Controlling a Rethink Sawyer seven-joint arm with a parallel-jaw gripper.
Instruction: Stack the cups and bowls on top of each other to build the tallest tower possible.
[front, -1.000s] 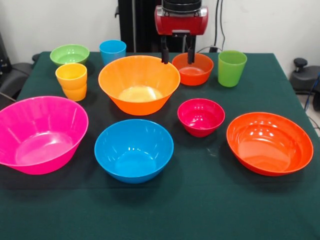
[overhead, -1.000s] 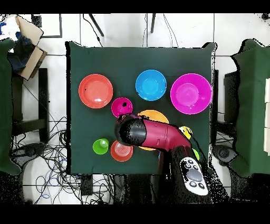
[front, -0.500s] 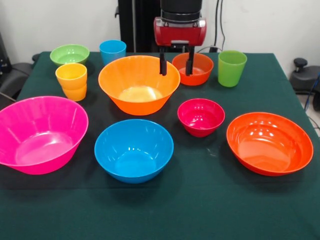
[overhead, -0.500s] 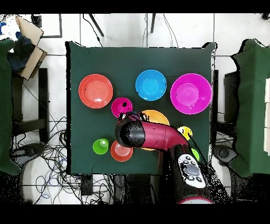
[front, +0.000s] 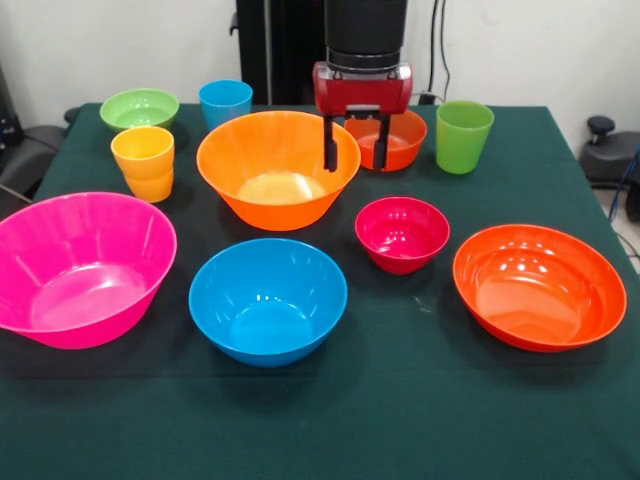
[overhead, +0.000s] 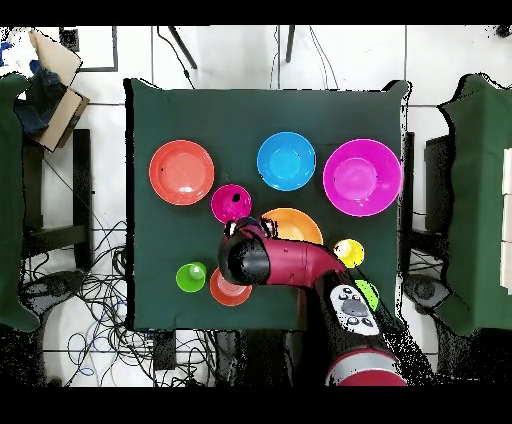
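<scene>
Gripper (front: 354, 158) w/ jaws open, empty, hanging over the gap btwn big orange bowl (front: 278, 168) & small orange-red bowl (front: 392, 143). Rel. to big orange bowl in front view: blue bowl (front: 268, 299) in front, magenta bowl (front: 402, 233) front-right, pink bowl (front: 80, 266) front-left. All separate on table (front: 400, 400), nothing stacked.

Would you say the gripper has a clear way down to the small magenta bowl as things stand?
Probably yes. The gripper hangs open and empty just behind the small magenta bowl, which sits alone with nothing in it; the big orange bowl stands off to one side.
</scene>
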